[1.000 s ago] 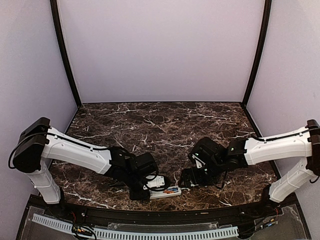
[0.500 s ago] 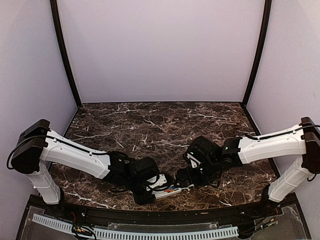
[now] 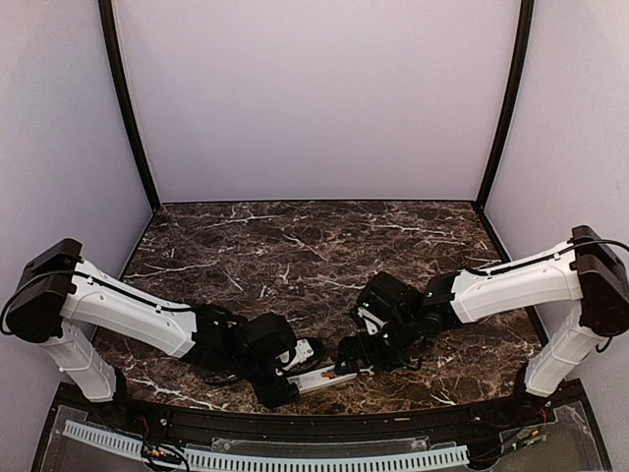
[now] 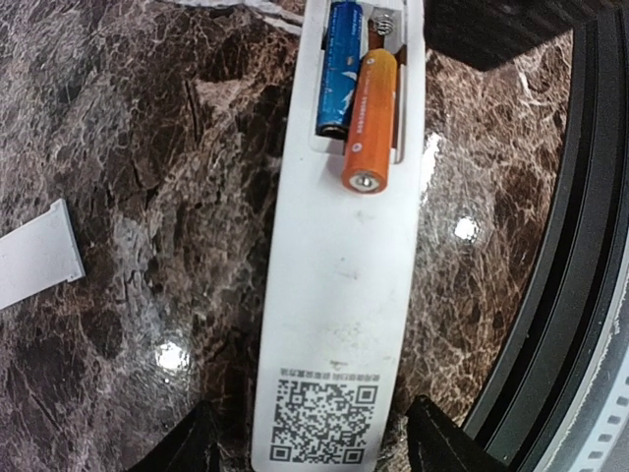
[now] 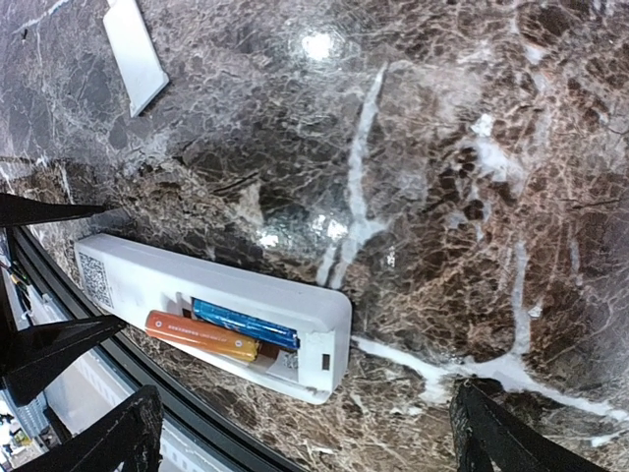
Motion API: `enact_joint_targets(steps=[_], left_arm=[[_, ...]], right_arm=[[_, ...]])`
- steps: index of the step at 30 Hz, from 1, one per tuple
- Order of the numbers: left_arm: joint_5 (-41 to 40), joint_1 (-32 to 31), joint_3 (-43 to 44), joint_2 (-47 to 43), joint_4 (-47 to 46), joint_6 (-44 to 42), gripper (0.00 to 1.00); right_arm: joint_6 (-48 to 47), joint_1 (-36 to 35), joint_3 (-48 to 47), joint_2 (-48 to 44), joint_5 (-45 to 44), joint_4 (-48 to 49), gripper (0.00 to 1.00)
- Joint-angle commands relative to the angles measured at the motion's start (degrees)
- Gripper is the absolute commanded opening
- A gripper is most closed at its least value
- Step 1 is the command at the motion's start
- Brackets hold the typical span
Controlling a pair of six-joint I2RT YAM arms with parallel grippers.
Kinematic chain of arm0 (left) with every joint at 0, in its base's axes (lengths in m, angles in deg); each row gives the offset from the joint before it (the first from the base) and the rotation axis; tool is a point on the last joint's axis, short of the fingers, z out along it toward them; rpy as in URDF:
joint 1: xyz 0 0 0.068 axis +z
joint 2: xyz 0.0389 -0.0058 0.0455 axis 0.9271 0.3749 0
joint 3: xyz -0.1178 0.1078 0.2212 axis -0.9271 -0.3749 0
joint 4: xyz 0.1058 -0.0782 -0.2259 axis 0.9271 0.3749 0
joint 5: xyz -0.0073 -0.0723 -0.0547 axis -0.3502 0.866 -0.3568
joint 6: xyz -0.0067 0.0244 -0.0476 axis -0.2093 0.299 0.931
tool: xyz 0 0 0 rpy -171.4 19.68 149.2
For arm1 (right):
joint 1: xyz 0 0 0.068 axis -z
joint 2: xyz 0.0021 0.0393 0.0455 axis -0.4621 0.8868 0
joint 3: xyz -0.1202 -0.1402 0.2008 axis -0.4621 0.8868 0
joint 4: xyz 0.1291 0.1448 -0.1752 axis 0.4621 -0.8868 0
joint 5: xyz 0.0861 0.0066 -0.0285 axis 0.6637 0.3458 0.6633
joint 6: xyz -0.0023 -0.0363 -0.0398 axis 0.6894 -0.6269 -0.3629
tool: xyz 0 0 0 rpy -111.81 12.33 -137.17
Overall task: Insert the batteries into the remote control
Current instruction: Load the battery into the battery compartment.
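Note:
The white remote control [image 4: 339, 265] lies face down by the table's front edge, its battery bay open; it also shows in the right wrist view [image 5: 211, 290] and the top view [image 3: 316, 380]. The blue battery [image 4: 339, 64] lies flat in the bay. The orange-red battery [image 4: 369, 118] lies beside it, one end sticking out over the bay's edge. Both also show in the right wrist view, blue [image 5: 246, 324] and orange-red [image 5: 201, 336]. My left gripper [image 4: 314, 447] is open, its fingers on either side of the remote's QR-code end with gaps. My right gripper [image 5: 305, 423] is open and empty over the bay end.
The loose white battery cover [image 4: 34, 254] lies on the dark marble beside the remote, also in the right wrist view [image 5: 136, 51]. The table's black front rim [image 4: 550, 324] runs close along the remote's other side.
The right arm has shifted slightly left. The left gripper has opened wider at the remote's QR end; the right gripper has closed in on the bay end.

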Motion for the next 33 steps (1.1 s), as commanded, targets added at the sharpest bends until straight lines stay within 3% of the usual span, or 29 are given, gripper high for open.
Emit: enact_joint_targets(steps=[1,19,33], left_arm=[[-1.33,-0.37,-2.36,0.27,0.32,4.77,0.63],[-1.32,-0.41,-7.45,-3.66,-3.97,6.92,0.6],[-1.32,-0.41,-8.46,-3.45,-5.37,6.35,0.59]], right_arm=[[-1.02,-0.66,-2.4,1.04,0.16,1.75,0.98],[-1.56,-1.68,-5.56,7.81,0.92,3.64,0.96],[-0.63,-3.62,-8.31,11.02,-4.05,-1.49,0.87]])
